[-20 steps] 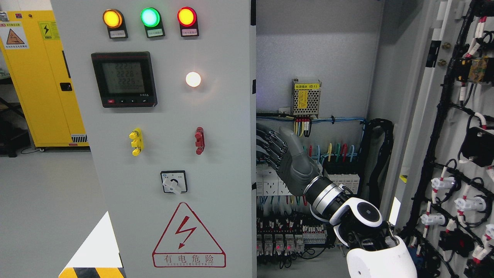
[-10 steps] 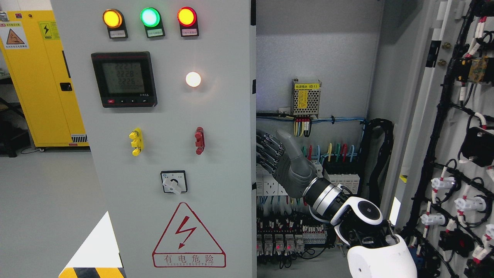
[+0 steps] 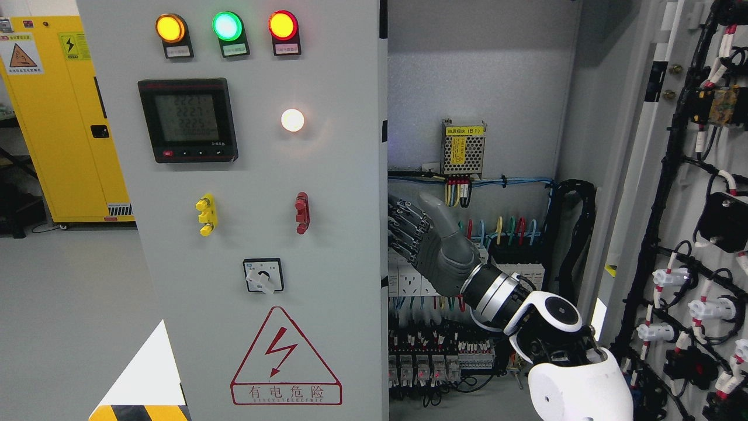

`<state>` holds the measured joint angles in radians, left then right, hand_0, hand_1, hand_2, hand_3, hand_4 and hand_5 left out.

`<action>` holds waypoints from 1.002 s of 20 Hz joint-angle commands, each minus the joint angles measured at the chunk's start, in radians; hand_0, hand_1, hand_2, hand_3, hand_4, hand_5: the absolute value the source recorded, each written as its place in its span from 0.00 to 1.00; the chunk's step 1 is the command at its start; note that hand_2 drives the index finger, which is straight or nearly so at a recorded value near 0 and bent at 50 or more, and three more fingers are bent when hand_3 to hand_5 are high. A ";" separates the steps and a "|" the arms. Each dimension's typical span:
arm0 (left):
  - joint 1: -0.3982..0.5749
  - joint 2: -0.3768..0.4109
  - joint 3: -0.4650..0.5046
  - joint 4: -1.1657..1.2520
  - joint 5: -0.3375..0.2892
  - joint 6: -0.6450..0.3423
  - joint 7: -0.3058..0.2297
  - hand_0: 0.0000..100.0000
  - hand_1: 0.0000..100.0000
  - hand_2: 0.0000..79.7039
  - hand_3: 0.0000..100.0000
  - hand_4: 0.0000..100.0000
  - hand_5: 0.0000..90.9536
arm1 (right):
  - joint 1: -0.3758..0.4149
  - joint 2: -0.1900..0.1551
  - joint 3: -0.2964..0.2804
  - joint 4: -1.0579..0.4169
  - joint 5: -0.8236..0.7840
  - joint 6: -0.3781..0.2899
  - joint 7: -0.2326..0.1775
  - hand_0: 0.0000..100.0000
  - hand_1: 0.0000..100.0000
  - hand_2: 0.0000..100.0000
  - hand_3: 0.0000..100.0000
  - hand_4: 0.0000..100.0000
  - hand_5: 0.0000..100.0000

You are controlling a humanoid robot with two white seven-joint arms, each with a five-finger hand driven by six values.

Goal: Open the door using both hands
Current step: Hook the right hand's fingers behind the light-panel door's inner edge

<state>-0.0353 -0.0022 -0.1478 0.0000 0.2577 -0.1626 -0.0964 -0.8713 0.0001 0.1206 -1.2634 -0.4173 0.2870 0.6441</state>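
We saw one robot hand at work, the right hand, its arm coming up from the lower right corner. It reached into the open side of the cabinet, the thumb raised and the fingers stretched toward the right edge of the grey door. The fingers were extended, not curled, and held nothing; whether their tips touched the door edge we could not tell. The left hand did not show.

That left-hand door filled the middle of the view and stood closed or nearly so. A second door, at the far right, was swung open, showing black cable runs and white connectors on its inner face.

On the grey door we counted three round lamps in a row at the top: one amber lamp, one green lamp, one red lamp. Below them sat one digital meter and one white lamp, lit. Lower were two toggle handles, one yellow handle and one red handle, then one rotary switch and one warning triangle.

Inside the cabinet we noted one power supply with a yellow label, and rows of breakers under the hand. One yellow cabinet stood at the far left.
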 commanded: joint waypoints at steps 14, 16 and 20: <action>0.000 -0.033 0.001 0.018 0.000 0.000 0.003 0.00 0.00 0.00 0.00 0.00 0.00 | -0.034 -0.034 -0.021 0.035 0.002 0.009 0.095 0.24 0.00 0.00 0.00 0.00 0.00; 0.000 -0.033 0.001 0.018 0.000 0.000 0.003 0.00 0.00 0.00 0.00 0.00 0.00 | -0.034 -0.034 -0.019 0.038 0.002 0.009 0.095 0.24 0.00 0.00 0.00 0.00 0.00; 0.000 -0.032 0.001 0.018 0.000 0.000 0.003 0.00 0.00 0.00 0.00 0.00 0.00 | -0.034 -0.035 -0.019 0.041 0.000 0.012 0.097 0.24 0.00 0.00 0.00 0.00 0.00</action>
<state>-0.0354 -0.0067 -0.1474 -0.0001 0.2577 -0.1626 -0.0884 -0.9010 -0.0016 0.1041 -1.2330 -0.4166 0.2978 0.7408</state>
